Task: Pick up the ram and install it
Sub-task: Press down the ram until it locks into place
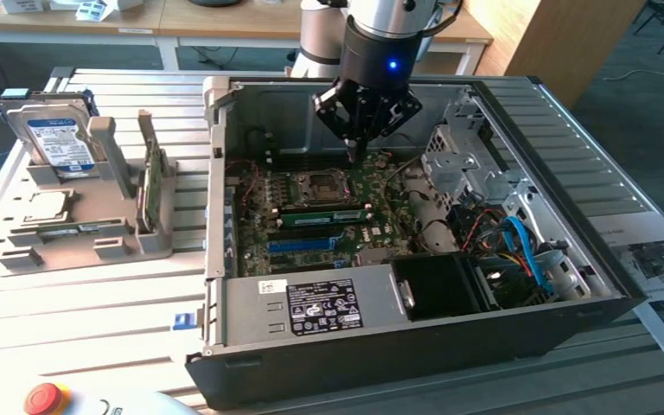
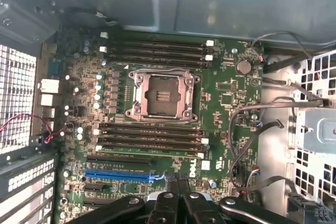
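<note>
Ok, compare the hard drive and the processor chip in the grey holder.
The hard drive stands upright in its slot; the processor chip lies flat. The hard drive is a thick box with a blue-and-white label; the processor chip is a thin silvery square. The hard drive is clearly the larger. Both sit in the grey holder at the exterior view's left of the computer case.
</note>
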